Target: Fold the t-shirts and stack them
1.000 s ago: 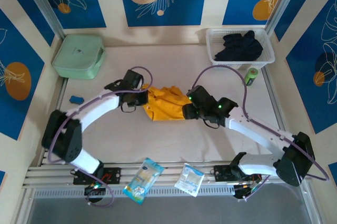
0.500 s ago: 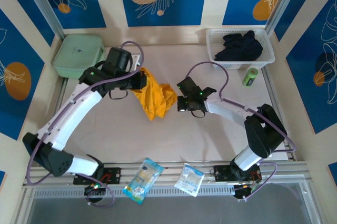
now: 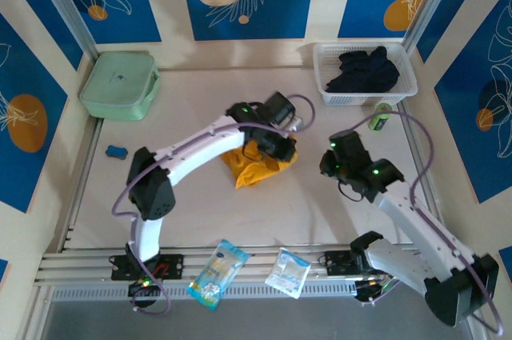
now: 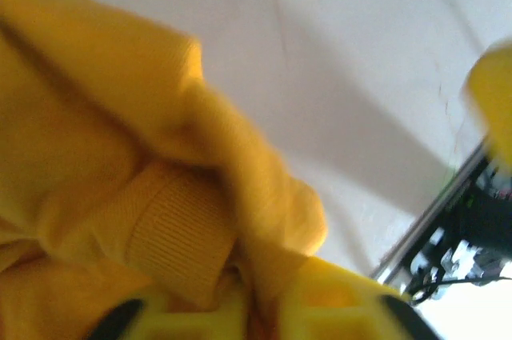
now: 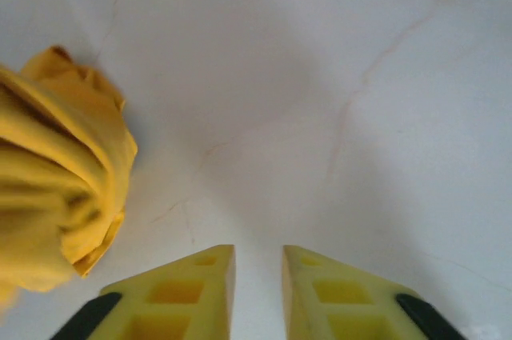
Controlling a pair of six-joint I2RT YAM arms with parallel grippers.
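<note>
left gripper (image 3: 270, 146) moving high over mid bench with the bunched t-shirt (image 3: 254, 168) at its fingers, likely to spread it; grip blurred, cannot tell. right gripper (image 5: 258, 252) slightly parted, empty, beside it.

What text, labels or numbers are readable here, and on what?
No text is readable.
Left packet: print too small.
Right packet: print too small.
Mint-green case: small lid mark, unreadable.
Green cylinder: label blurred.
</note>
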